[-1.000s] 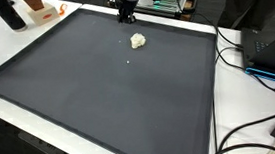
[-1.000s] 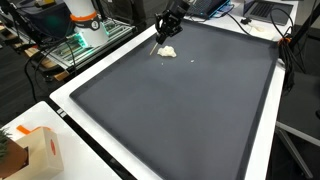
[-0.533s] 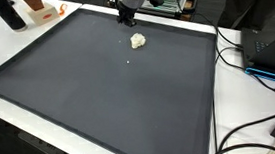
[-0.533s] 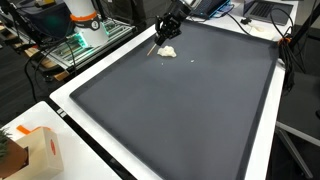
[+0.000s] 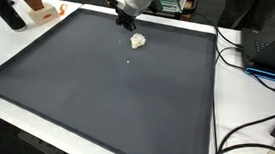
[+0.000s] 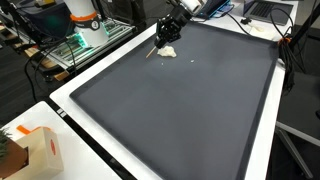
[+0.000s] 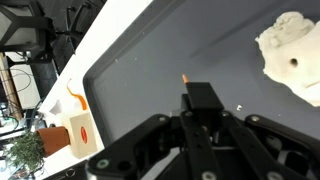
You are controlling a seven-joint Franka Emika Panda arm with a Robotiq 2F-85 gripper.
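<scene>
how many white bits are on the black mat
2: a crumpled lump by the gripper near the mat's far edge, and a tiny crumb just toward the middle from it. None look hidden.

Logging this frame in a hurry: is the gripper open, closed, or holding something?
gripper: shut on a thin stick with an orange tip, close beside the white crumpled lump.

1. A dark mat covers most of the white table.
2. A white lump lies on the mat, just beside the gripper.
3. A crumb lies near the lump, farther from the gripper.
4. An orange-and-white box stands on the table's bare edge, well apart.
</scene>
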